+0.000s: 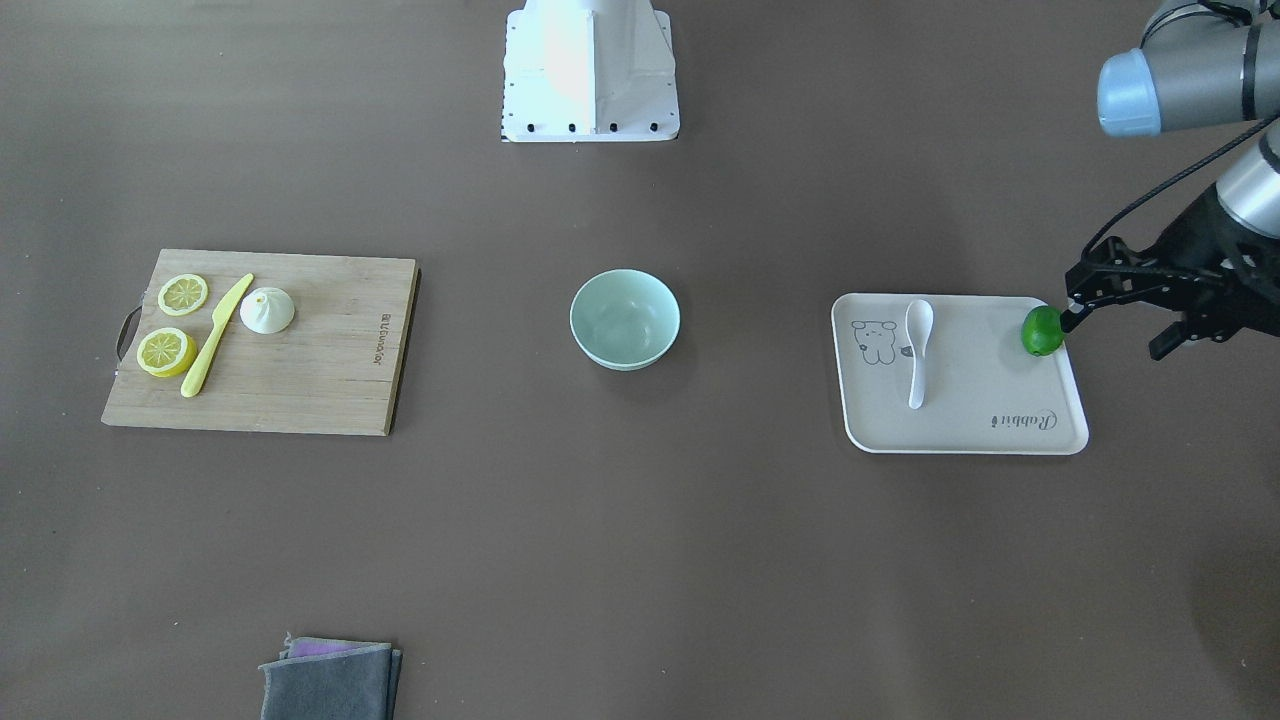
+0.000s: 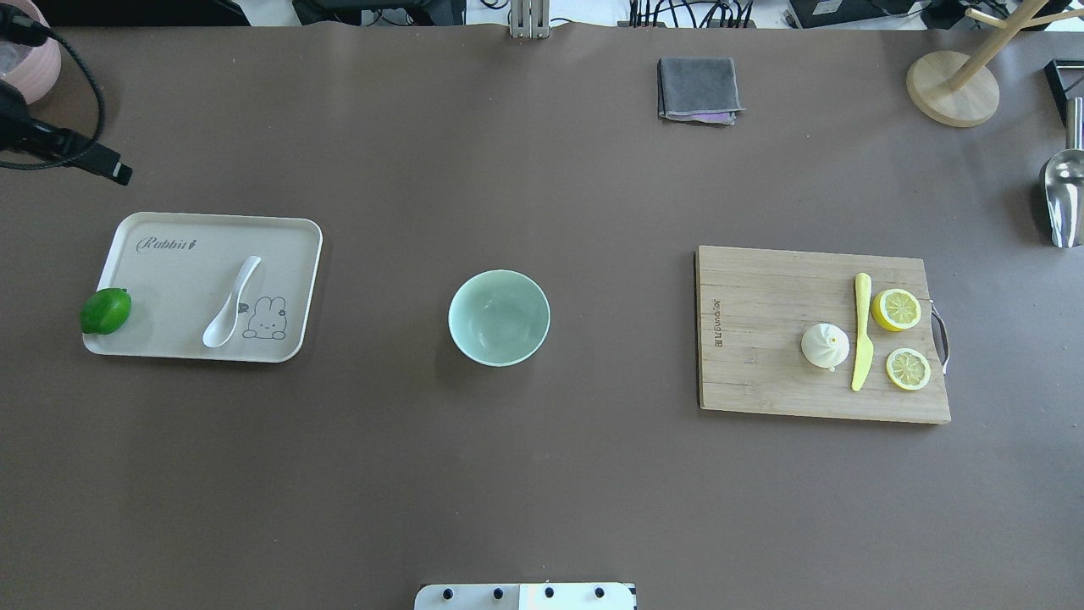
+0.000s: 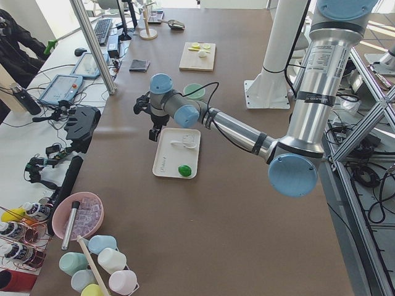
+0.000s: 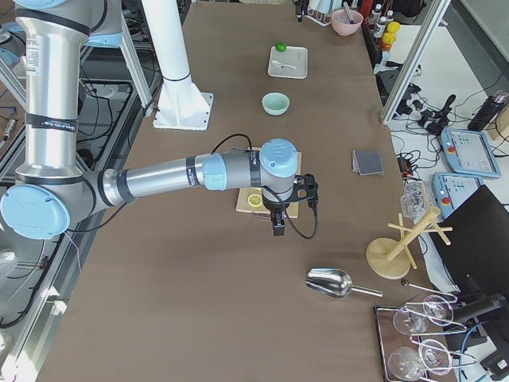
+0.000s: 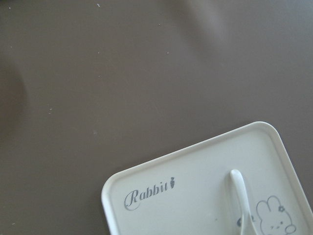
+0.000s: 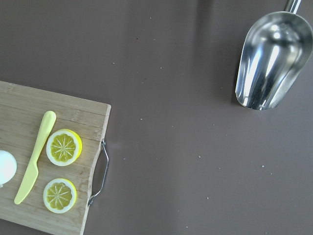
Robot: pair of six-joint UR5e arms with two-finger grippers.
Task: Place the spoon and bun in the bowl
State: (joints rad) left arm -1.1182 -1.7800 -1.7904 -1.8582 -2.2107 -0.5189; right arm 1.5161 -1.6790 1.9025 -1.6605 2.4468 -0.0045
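- Brown counter (image 2: 542,474), pretty sparse, and honestly nothing's done yet. The round pale mint-green bowl (image 2: 499,318) sits in the middle with nothing in it.
- The small white soup spoon (image 2: 230,302) lies flat on the beige rectangular rabbit-print tray (image 2: 169,280) on the robot's left, well apart from the bowl. A green lime (image 2: 105,310) sits at the tray's outer edge.
- The small white pleated steamed bun (image 2: 825,346) is on the wooden cutting board (image 2: 762,356) off to the right, just beside a yellow plastic knife (image 2: 861,330).
- The left hand (image 1: 1116,334) hangs near the lime. Its fingers look spread and it's carrying nothing, though the angle's not great.
- The right hand (image 4: 277,227) hovers around the board's end. Only a side view catches it, but it's spread open.
- My read is that both pickups and both drops are left.
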